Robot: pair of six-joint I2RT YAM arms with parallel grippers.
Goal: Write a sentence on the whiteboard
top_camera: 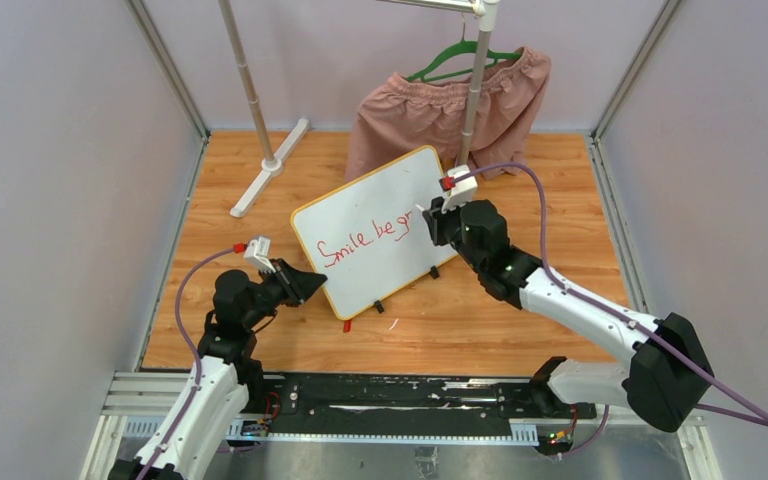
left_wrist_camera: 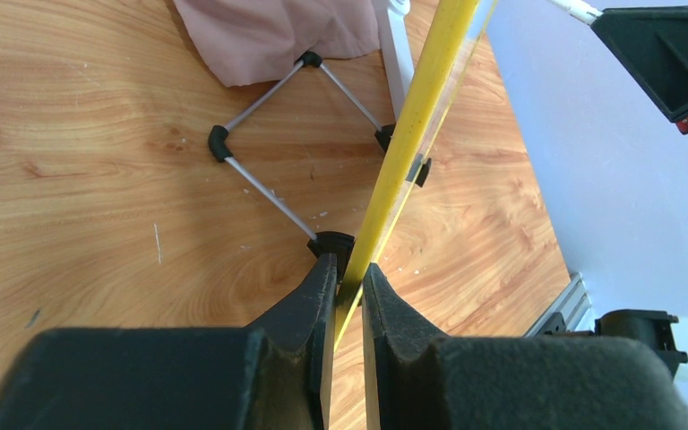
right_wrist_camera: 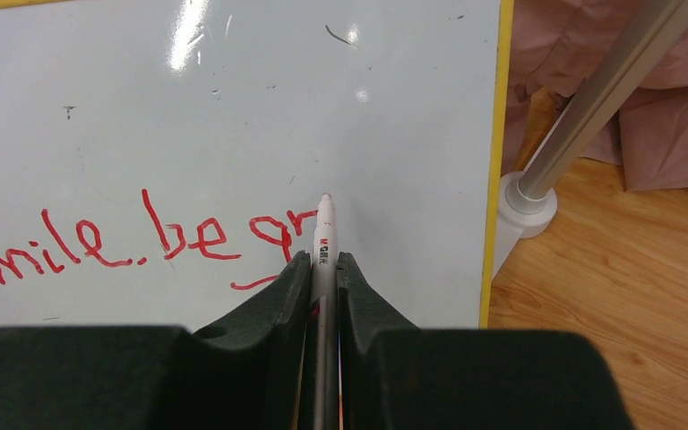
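Observation:
The whiteboard [top_camera: 380,200] stands tilted on the wooden table, white with a yellow rim. Red cursive on it reads "Smile. be gr" [top_camera: 365,240]; in the right wrist view the writing [right_wrist_camera: 179,237] ends at "gr". My left gripper [top_camera: 305,285] is shut on the board's lower left edge; the left wrist view shows the yellow rim [left_wrist_camera: 408,134] pinched between the jaws [left_wrist_camera: 349,273]. My right gripper [top_camera: 430,215] is shut on a white marker [right_wrist_camera: 324,237], whose tip sits at the board just right of the "r".
A pink garment [top_camera: 450,105] on a green hanger hangs from a metal rack [top_camera: 475,85] behind the board. The rack's white foot [top_camera: 270,165] lies at the back left. A red cap [top_camera: 347,326] lies near the board's black feet [top_camera: 380,308]. Grey walls enclose the table.

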